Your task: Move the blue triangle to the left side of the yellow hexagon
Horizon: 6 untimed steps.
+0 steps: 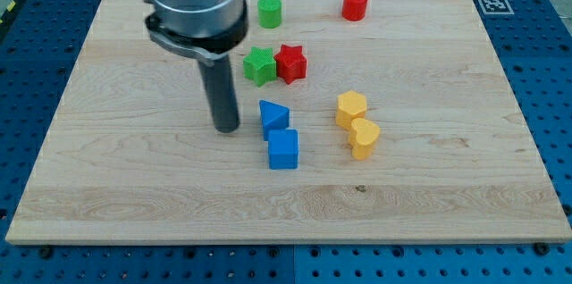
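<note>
Board: a pale wooden board (429, 195) lies on a blue perforated table (550, 70); a black-and-white square marker (491, 4) sits at the board's corner at the view's top right.
Arm: a grey metal cylinder (195, 3) comes down from the view's top left and carries a straight dark rod (221, 92).
My tip: the rod's lower end, my tip (227, 129), stands on the board at about 9 o'clock from the blue triangle, near it, with a strip of bare wood between them.
Fingers: there are none; the arm ends in the plain rod, which holds nothing.
Blue triangle: the blue plastic triangular block (273, 116) lies near the board's middle, at about 9 o'clock from the yellow hexagon and apart from it.
Blue cube: a blue plastic cube (283, 149) sits at about 5 o'clock from the blue triangle, touching it or very nearly.
Yellow hexagon: the yellow plastic hexagonal block (351, 108) lies to the view's right of the blue triangle.
Yellow heart: a yellow plastic heart-shaped block (364, 137) rests at about 5 o'clock from the yellow hexagon, touching it.
Green star: a green plastic star-shaped block (259, 65) lies at about 12 o'clock from the blue triangle.
Red star: a red plastic star-shaped block (291, 62) touches the green star at its 3 o'clock side.
Green cylinder: a green plastic cylinder (270, 11) stands at 12 o'clock from the green star, well apart.
Red cylinder: a red plastic cylinder (355, 4) stands at about 3 o'clock from the green cylinder.
</note>
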Available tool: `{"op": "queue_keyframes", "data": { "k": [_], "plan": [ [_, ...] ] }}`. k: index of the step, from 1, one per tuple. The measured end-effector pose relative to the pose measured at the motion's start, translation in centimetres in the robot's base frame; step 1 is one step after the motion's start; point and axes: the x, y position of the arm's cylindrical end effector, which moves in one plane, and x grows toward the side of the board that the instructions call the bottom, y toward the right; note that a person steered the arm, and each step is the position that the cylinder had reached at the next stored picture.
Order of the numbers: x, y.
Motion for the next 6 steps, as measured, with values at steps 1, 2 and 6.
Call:
{"op": "queue_keyframes", "data": {
  "k": [1, 2, 6],
  "plan": [
    [0.1, 4.2],
    [0.0, 6.8],
    [0.2, 0.6]
  ]
}}
